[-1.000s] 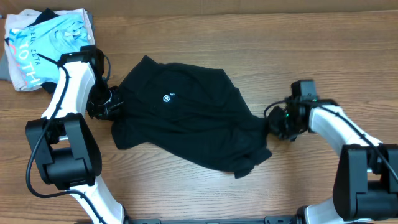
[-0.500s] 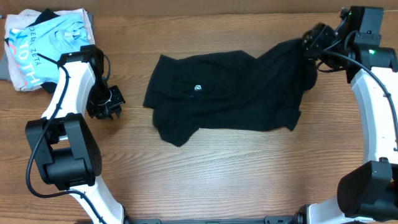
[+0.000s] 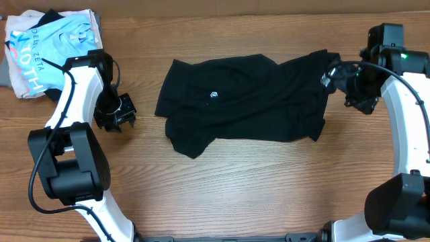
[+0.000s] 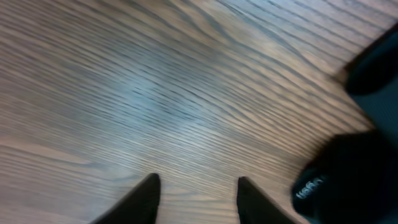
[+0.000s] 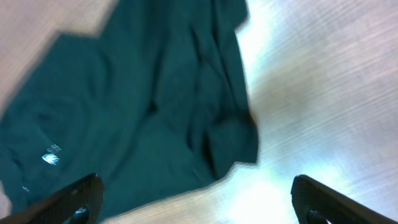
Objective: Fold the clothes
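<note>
My left tool [image 3: 115,113] is a little above the counter [image 3: 255,188] with its two fingers parted and nothing between them. In my left wrist view only bare wood grain shows in the gap of the tool [image 4: 196,198]. Something dark sits at the edge of that view on the tool's right, and I cannot tell whether it is cloth or part of my own arm.

My right tool [image 3: 339,75] is spread wide. In its wrist view the fingertips stand at opposite sides of the picture, and the tool [image 5: 199,202] grips nothing.

The black T-shirt [image 3: 248,107] lies on the counter between my two tools, spread out but rumpled, with creases running through it. Its small white logo [image 3: 213,95] faces up, on the half nearer my left tool. A strip of bare wood separates the shirt's edge from my left tool. On the other side, its upper corner reaches right up to my right tool's fingers. From overhead I cannot tell whether they touch it.

From my right wrist the T-shirt [image 5: 143,106] fills the space ahead and to the left of the tool, with the logo [image 5: 51,157] far out to the left. To the tool's right is bare counter [image 5: 323,93].

Beyond my left tool, on its outer side, a light blue shirt [image 3: 54,47] with white lettering lies in a heap.
</note>
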`<act>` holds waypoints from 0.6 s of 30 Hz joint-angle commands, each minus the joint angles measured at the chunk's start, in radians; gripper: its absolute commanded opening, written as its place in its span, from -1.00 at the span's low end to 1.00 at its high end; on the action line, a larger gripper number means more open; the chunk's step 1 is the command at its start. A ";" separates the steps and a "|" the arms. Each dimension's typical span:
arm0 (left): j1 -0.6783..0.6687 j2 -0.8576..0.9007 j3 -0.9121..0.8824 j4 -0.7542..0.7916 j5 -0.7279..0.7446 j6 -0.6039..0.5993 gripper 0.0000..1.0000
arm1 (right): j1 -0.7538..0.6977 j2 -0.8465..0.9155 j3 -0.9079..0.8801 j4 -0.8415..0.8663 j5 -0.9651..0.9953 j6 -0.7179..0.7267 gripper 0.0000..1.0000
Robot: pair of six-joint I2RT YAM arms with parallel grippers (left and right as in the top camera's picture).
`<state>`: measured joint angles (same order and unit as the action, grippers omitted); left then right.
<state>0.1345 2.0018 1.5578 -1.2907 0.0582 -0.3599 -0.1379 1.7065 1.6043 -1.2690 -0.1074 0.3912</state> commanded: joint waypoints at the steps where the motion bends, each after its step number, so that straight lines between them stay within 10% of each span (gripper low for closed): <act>1: -0.025 0.010 0.015 -0.010 0.083 0.051 0.01 | -0.007 -0.010 -0.053 -0.022 0.045 -0.006 1.00; 18: -0.237 0.010 -0.092 0.012 0.203 0.068 0.01 | -0.007 -0.010 -0.518 0.342 -0.049 -0.003 0.84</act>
<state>-0.0753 2.0018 1.4887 -1.2907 0.1993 -0.3103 -0.1375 1.7069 1.1271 -0.9638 -0.1341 0.3908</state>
